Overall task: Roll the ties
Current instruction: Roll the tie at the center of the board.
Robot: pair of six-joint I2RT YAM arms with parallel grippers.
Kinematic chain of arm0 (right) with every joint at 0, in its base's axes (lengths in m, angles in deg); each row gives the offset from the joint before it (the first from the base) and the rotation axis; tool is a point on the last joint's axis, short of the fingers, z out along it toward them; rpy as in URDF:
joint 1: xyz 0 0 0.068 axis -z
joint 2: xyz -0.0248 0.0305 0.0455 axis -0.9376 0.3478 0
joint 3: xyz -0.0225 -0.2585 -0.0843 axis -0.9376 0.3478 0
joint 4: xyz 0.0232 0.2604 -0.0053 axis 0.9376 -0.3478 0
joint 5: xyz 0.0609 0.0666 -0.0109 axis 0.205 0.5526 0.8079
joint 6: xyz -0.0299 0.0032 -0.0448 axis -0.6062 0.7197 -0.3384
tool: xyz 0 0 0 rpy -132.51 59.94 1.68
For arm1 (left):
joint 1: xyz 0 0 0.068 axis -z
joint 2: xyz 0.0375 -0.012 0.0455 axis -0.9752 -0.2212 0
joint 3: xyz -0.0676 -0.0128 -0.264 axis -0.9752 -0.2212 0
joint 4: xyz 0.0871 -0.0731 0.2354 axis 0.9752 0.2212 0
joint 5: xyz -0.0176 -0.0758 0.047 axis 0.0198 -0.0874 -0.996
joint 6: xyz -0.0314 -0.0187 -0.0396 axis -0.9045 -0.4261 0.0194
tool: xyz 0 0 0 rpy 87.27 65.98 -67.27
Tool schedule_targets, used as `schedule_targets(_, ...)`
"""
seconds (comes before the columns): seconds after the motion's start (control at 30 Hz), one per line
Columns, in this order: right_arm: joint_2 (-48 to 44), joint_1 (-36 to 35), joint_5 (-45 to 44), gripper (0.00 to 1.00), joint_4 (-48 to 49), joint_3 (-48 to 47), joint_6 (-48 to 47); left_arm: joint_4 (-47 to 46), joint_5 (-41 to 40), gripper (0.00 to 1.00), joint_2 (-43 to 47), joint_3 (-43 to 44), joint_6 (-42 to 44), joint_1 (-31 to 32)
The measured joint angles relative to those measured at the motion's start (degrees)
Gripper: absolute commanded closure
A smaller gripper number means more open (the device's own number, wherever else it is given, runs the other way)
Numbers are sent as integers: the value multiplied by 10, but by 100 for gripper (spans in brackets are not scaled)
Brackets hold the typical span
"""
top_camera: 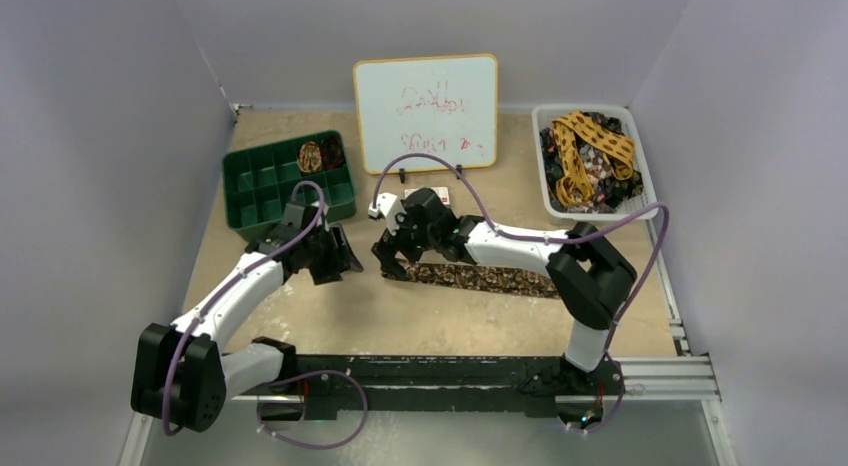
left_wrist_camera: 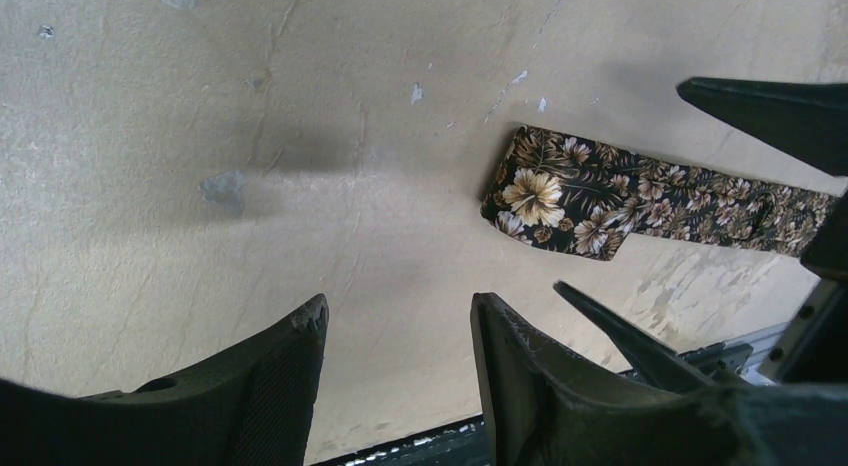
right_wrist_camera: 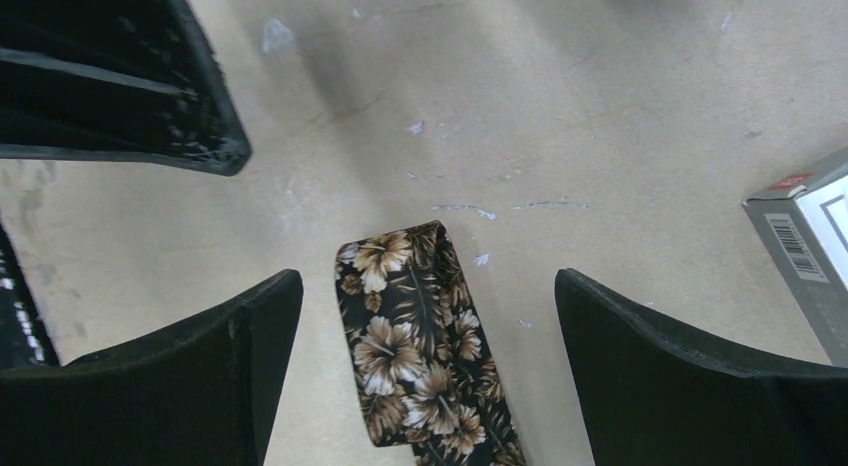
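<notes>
Three grey walls close in the tan table [top_camera: 300, 316] at 9, 12 and 3 o'clock of the top view. A black rail [top_camera: 440, 371] carrying both arm bases runs along the 6 o'clock edge. The widest bare ground lies toward 6 and 7 o'clock, between the rail and the flat tie [top_camera: 480, 278].

That tie, dark with tan flowers, lies stretched from 9 to 3 o'clock at the table's middle. Its 3 o'clock end is hidden under the right arm's elbow. The right gripper [top_camera: 395, 256] hangs over the 9 o'clock tip with its jaws spread wide. One finger stands on each side of the fabric, clear of it. The left gripper [top_camera: 340, 258] sits just beside it at 9 o'clock, over bare table. Its jaws are partly parted with nothing between them.

A green compartment tray [top_camera: 232, 186] at 10 o'clock holds two coiled ties [top_camera: 320, 154] in its 1 o'clock corner. A white basket [top_camera: 541, 166] at 2 o'clock is heaped with loose ties [top_camera: 590, 151], mustard spotted ones over dark patterned ones.

A whiteboard [top_camera: 425, 111] stands at 12 o'clock. A small white box [top_camera: 430, 194] lies at its foot, close behind the right gripper.
</notes>
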Motion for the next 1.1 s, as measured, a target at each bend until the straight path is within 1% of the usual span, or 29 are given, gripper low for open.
schedule_targets(0.13, 34, 2, 14, 1, -30, -19, -24, -6, 9, 47, 0, -4, 0, -2)
schedule_targets(0.37, 68, 3, 43, 2, -72, -19, -56, -23, 24, 47, 0, -8, -1, -4)
schedule_targets(0.47, 73, 3, 43, 9, -79, -20, -71, -24, 28, 47, 0, -10, -1, -4)
schedule_targets(0.57, 78, 3, 34, 20, -72, -20, -96, -26, 30, 47, 0, -11, -1, -4)
schedule_targets(0.8, 95, 25, 43, 35, -55, -31, -137, -24, 25, 47, 12, -14, -2, -6)
schedule_targets(0.9, 96, 26, 42, 34, -50, -31, -140, -23, 20, 47, 28, -17, -2, -11)
schedule_targets(1.1, 96, 20, 42, 35, -31, -22, -142, -22, 16, 47, 30, -19, -2, -14)
